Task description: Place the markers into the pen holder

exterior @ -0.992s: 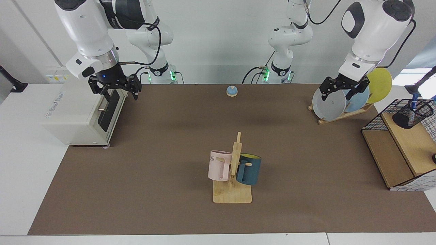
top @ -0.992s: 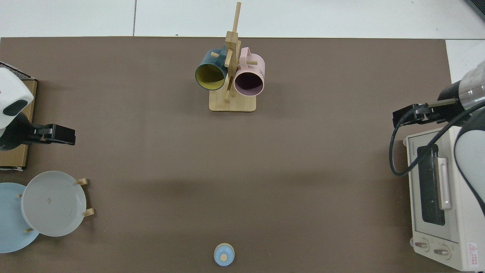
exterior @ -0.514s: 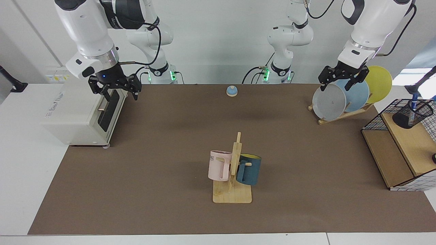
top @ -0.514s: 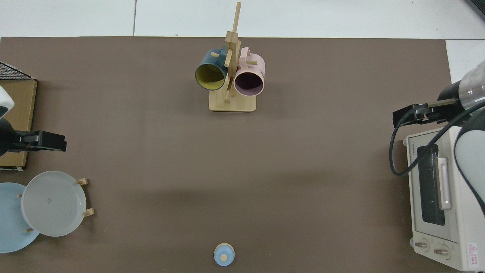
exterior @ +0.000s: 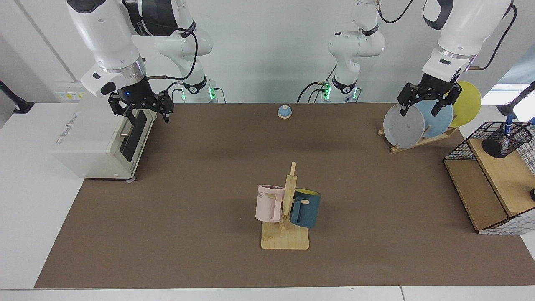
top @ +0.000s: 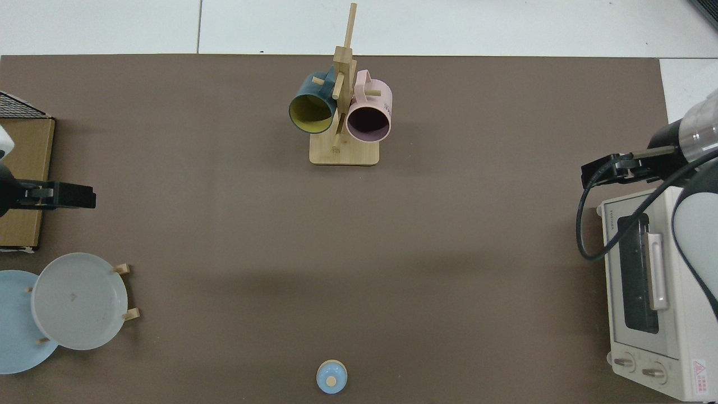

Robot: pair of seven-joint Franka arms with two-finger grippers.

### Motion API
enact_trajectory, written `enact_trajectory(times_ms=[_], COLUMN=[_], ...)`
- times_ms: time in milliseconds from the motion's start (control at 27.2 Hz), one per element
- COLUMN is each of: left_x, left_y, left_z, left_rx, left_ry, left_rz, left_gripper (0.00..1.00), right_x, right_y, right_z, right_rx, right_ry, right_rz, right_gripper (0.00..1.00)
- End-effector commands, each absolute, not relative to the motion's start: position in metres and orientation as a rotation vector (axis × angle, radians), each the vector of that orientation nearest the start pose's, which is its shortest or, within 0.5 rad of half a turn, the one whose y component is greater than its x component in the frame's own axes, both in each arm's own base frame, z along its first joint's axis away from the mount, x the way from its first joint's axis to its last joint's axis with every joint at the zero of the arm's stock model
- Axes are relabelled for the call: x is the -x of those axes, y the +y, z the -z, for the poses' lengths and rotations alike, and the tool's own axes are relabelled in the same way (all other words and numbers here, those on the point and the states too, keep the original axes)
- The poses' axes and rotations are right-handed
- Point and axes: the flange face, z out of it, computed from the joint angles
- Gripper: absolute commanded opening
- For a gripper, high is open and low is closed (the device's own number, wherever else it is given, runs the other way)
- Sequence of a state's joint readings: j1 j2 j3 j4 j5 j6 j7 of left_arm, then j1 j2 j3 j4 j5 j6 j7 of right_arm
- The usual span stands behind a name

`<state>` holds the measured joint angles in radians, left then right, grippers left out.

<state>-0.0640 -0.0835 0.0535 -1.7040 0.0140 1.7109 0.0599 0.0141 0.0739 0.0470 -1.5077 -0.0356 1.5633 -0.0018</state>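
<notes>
The marker (exterior: pixel 507 130), white with a blue cap, stands upright inside the pen holder (exterior: pixel 503 142), a black mesh cup on the wood shelf at the far right of the facing view. Both lie outside the top view. My left gripper (exterior: pixel 419 109) hangs open and empty above the plate rack, well to the left of the pen holder; in the top view the left gripper (top: pixel 70 196) sits at the left edge. My right gripper (exterior: pixel 142 118) waits open and empty in front of the toaster oven, and this right gripper (top: pixel 606 171) appears at the right in the top view.
A wire-and-wood shelf (exterior: pixel 485 192) holds the pen holder. A plate rack (exterior: pixel 418 125) carries grey, blue and yellow plates. A mug tree (exterior: pixel 286 217) with pink and dark blue mugs stands mid-table. A toaster oven (exterior: pixel 100 142) and a small blue bell (exterior: pixel 284 111) sit further back.
My left gripper has risen from in front of the plates and shifted slightly toward the shelf side, staying open and empty. The right arm has not moved.
</notes>
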Motion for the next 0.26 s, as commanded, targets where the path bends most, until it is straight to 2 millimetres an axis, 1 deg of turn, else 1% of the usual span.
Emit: enact_trajectory(times_ms=[0,220], left_x=[-0.5469,-0.5467], left_y=[-0.0043,-0.0049], left_z=[-0.622,-0.6219], left_rx=[3.124,3.121], left_ry=[0.135,0.138], left_rz=[0.156,0.146], left_gripper=[1.0,1.0], right_x=[-0.5685,-0.5685], right_y=[0.0279,0.0279], right_z=[-0.6127,-0.6127], right_rx=[3.18,3.18], right_ry=[-0.071,-0.071], right_rz=[-0.027,-0.027], right_gripper=[1.0,1.0])
